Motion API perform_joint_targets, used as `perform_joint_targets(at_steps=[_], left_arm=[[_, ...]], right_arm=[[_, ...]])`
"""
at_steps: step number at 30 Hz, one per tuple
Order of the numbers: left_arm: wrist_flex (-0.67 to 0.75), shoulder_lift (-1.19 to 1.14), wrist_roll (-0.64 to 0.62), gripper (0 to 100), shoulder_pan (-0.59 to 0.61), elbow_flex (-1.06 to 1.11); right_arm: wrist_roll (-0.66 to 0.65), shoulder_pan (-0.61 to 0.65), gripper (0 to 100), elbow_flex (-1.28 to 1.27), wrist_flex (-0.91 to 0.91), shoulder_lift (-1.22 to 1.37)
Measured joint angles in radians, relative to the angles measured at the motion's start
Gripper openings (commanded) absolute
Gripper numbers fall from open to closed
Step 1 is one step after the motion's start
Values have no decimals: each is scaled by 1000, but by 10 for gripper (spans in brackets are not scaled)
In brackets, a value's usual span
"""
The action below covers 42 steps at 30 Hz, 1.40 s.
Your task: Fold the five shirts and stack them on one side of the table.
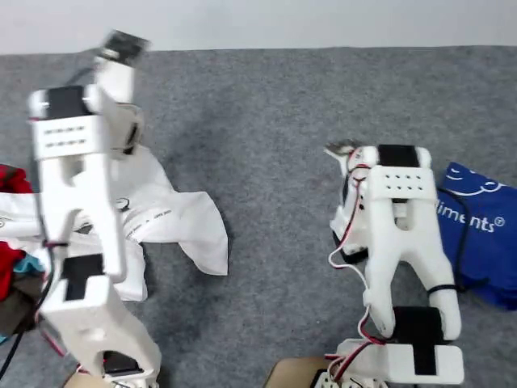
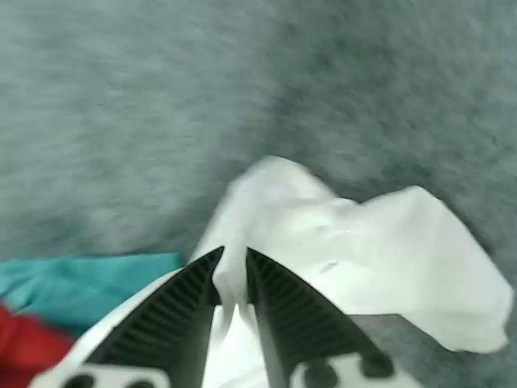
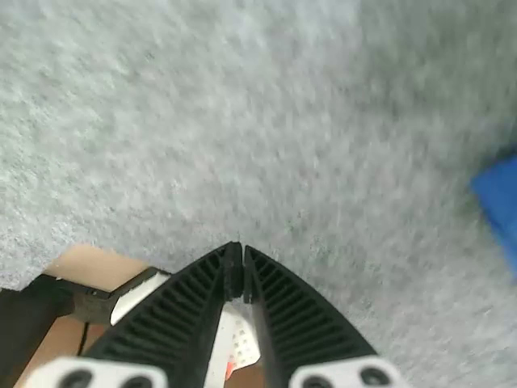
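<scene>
The left gripper (image 2: 233, 279) pinches the crumpled white fabric shirt (image 2: 363, 259); the right gripper (image 3: 237, 271) hangs closed and empty above the grey felt table cover (image 3: 242, 121).

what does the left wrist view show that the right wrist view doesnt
Left wrist view: the left claw pinched on a white shirt, with teal cloth and red cloth off to one side. Right wrist view: the right claw shut on nothing, a corner of a blue shirt, and a tan board past the edge of the grey felt mat. Both: the grey felt mat as background and a black ribbed claw up close.
</scene>
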State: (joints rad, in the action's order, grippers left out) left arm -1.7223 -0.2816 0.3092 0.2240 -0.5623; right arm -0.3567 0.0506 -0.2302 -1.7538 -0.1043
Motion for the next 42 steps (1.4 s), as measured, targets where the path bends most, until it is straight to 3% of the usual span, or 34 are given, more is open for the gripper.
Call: perform_joint_targets(at_steps=[3,13,23,28,34,42], left_arm=[[-5,80,3,5,123,-3],[-9,324,210,5,555,199],[-9,350,253,5,824,284],[-9,350,338,5,965,324],[-9,350,362,5,1003,400],[-8,351,362,5,914,526]], right_arm=[[0,44,9,81,0,0],[-21,226,9,293,0,95],[-26,361,9,700,0,482],[-26,400,30,953,0,680],[-28,463,187,1286,26,931],[-28,609,195,1677,100,1186]])
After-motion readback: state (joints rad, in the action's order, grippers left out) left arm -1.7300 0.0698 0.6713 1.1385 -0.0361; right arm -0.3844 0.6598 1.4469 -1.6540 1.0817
